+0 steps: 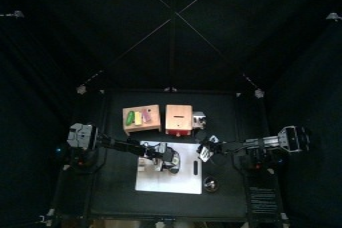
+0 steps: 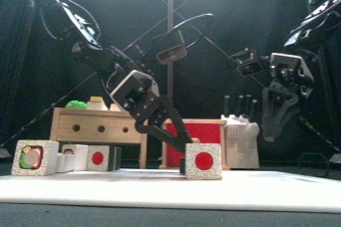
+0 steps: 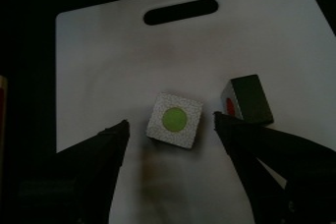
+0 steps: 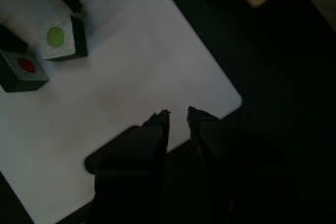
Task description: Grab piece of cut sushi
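A white cut sushi piece with a green centre (image 3: 178,120) lies on the white cutting board (image 3: 118,61). My left gripper (image 3: 178,141) is open, with one jaw on each side of this piece, not touching it. A second piece with a red centre (image 3: 247,100) lies beside it. Both pieces show in the right wrist view, green (image 4: 55,37) and red (image 4: 24,67). In the front view a red-centred piece (image 2: 202,159) stands below the left gripper (image 2: 170,143). My right gripper (image 4: 178,122) is shut and empty above the board's right edge.
At least three more sushi pieces (image 2: 34,158) (image 2: 91,157) stand at the left. Behind the board are a wooden crate (image 2: 100,126) with a green item, a red box (image 2: 210,131) and a white knife holder (image 2: 241,133). The board's handle slot (image 3: 184,14) is at its right end.
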Robot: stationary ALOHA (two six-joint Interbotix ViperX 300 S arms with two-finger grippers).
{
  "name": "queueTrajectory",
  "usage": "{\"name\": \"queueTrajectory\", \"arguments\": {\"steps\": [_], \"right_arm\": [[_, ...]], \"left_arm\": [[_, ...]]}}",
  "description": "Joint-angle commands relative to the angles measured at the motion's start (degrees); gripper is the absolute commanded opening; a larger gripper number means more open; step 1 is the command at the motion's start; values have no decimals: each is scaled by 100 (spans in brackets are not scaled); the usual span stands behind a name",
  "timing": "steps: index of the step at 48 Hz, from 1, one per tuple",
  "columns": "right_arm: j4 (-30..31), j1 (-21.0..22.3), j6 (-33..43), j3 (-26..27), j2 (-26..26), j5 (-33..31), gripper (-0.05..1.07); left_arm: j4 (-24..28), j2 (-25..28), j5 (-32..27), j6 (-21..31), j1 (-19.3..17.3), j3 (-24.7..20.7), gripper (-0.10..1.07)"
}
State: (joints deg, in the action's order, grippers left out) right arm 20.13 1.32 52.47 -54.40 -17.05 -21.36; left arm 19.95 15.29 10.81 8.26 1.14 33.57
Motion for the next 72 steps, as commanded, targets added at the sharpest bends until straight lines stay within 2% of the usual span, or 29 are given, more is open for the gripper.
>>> {"name": "queueTrajectory", "arguments": {"steps": [1,28,45,59,72], "right_arm": [[0,0,-9,62,-105,26,65],[9,0,0,62,-70,26,65],[18,0,0,62,-70,26,65],[9,0,0,70,-70,26,65],[-9,0,0,70,-70,26,65]], "left_arm": [[-18,9,18,9,-18,-167,100],[-70,176,-18,-9,-53,-158,99],[-88,176,-26,-9,-53,-158,74],[-79,-272,-554,-18,-44,-149,71],[-70,-457,-650,-18,-44,-105,71]]}}
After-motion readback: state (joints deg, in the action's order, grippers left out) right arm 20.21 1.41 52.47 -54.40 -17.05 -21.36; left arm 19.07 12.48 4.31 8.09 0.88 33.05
